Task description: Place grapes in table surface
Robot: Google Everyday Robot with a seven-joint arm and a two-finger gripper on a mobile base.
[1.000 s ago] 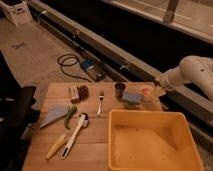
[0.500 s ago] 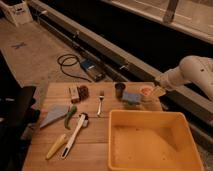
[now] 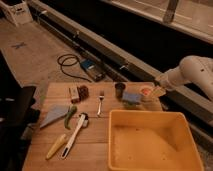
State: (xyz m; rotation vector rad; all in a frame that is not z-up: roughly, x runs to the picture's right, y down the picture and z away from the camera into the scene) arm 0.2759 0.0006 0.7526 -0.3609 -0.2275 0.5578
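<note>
Resting on the table surface, the grapes sit as a small dark maroon cluster near the far left edge of the wooden planks. They lie just beside a small tan block on their left. A fork lies on the other side of them, close by and pointing toward the far edge. Nothing grips the cluster.

Further along the far edge stand a dark cup and then a flat blue pad. A small orange-red object follows, though what it is cannot be told.

The gripper hangs at the table's far right corner, just beside that orange-red object and well apart from the grapes. It is carried by the white arm, which reaches in from the right. The gripper is partly open and holds nothing, but whether it touches anything cannot be told.

Nearer the camera on the left lie a grey-blue cloth, a green curved item, a white-handled utensil and a yellow oblong piece. The large yellow tub fills the near right part of the table.
</note>
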